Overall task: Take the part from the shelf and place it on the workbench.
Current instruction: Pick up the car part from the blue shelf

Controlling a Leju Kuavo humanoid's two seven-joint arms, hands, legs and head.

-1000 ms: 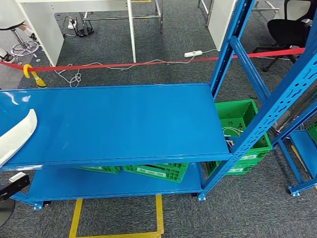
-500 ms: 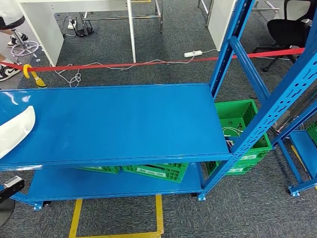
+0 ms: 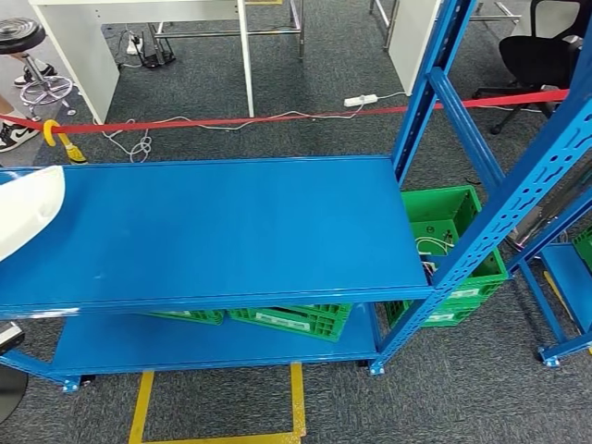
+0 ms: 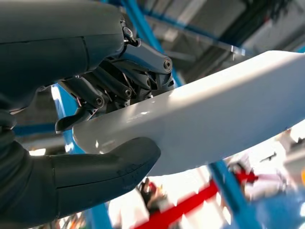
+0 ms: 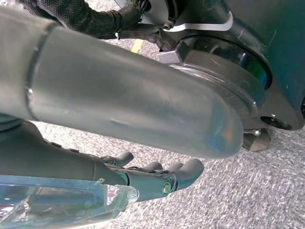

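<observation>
The white part [image 3: 27, 209], a long smooth curved piece, shows at the left edge of the head view above the left end of the blue shelf [image 3: 230, 231]. In the left wrist view the left hand [image 4: 107, 129] grips it, thick thumb on one face and dark fingers [image 4: 118, 86] on the other. The right hand [image 5: 144, 179] hangs over grey carpet, fingers apart and holding nothing. Green crates [image 3: 447, 236] sit under the shelf, and a red tape [image 3: 279, 118] stretches behind it.
</observation>
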